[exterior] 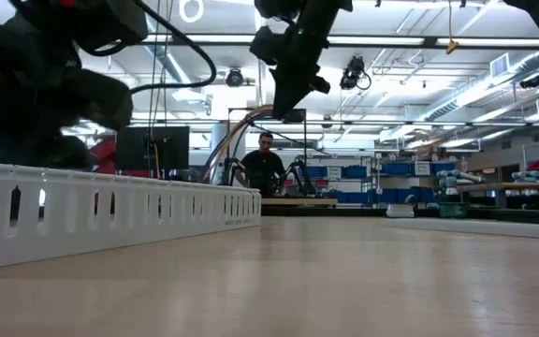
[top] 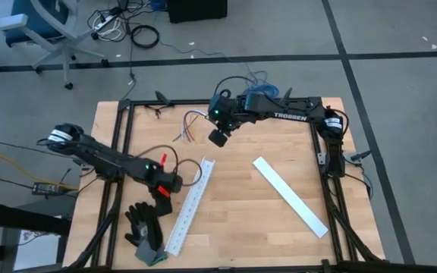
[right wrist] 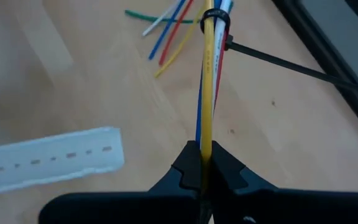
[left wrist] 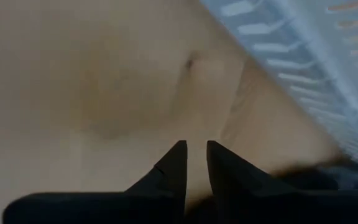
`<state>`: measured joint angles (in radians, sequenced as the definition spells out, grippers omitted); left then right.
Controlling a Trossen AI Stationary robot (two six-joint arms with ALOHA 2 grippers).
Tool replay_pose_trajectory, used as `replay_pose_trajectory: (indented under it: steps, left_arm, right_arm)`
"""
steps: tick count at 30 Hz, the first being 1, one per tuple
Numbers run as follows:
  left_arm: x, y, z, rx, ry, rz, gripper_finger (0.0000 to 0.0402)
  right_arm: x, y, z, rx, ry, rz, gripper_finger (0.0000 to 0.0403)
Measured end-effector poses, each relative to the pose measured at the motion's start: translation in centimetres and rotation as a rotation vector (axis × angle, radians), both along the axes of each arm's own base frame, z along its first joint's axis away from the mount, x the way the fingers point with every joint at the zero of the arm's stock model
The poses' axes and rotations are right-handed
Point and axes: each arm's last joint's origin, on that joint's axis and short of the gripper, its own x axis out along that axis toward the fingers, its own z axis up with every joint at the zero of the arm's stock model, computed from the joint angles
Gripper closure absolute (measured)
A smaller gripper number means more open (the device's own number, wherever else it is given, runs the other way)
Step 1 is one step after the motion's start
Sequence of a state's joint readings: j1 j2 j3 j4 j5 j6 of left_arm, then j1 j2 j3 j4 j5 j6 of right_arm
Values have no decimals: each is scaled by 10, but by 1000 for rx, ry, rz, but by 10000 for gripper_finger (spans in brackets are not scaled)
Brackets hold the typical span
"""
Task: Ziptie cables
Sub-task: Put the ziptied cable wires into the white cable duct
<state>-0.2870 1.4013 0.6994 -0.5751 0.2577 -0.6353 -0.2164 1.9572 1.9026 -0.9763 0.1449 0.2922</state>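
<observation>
The cables (right wrist: pixel 207 74) hang pinched in the closed right claw (right wrist: pixel 205 167) above the surface's (top: pixel 241 212) far edge; only the right wrist view shows the ziptie (right wrist: pixel 272 57) looped around them. The left claw (left wrist: pixel 194 163), slightly parted and empty, hovers beside a white slotted strip (top: pixel 188 206). The right arm (top: pixel 294 114) reads "TROSSEN".

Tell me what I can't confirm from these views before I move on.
- Whether the ziptie is pulled tight around the cables: right wrist view shows its loop from one side only; high view too small.
- Whether the left gripper holds anything: fingers nearly together, nothing visible between them.
- Right gripper: shut on the cables, clear.
</observation>
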Motion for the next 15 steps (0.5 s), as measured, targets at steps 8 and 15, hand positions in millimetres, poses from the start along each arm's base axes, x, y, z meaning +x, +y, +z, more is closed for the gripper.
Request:
replay_pose_trajectory:
  steps: [8,15]
  left_arm:
    - [8,-48,-15,3,-21,62,355]
    - [22,-88,-14,-79,-189,136,363]
  right_arm:
    - [-4,33,9,-32,24,33,401]
    - [-11,46,18,-26,18,46,401]
